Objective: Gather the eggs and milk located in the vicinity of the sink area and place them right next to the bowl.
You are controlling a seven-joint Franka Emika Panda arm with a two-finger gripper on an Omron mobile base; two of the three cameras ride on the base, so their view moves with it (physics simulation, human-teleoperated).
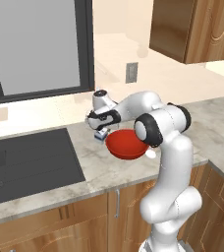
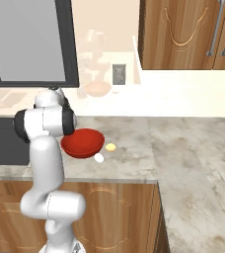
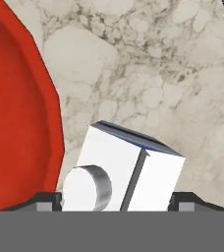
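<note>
Jaws flank the small white blue-marked milk carton (image 3: 126, 170), apparently clamping it, gripper (image 1: 100, 132) low over the grey marble counter (image 1: 84, 152). Left: dark sunken sink (image 1: 28, 162). Right: wide red bowl (image 1: 127, 144), then 2 eggs (image 2: 110, 147) (image 2: 99, 158).

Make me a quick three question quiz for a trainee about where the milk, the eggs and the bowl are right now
1. True or false: the milk sits between the pincer fingers, close to the bowl.
2. How many eggs lie on the counter beside the bowl in the right base view? A) none B) one C) two
3. Fill in: the bowl's colour is ____.

Key:
1. True.
2. C: a white egg and a yellowish egg.
3. Red.
</note>
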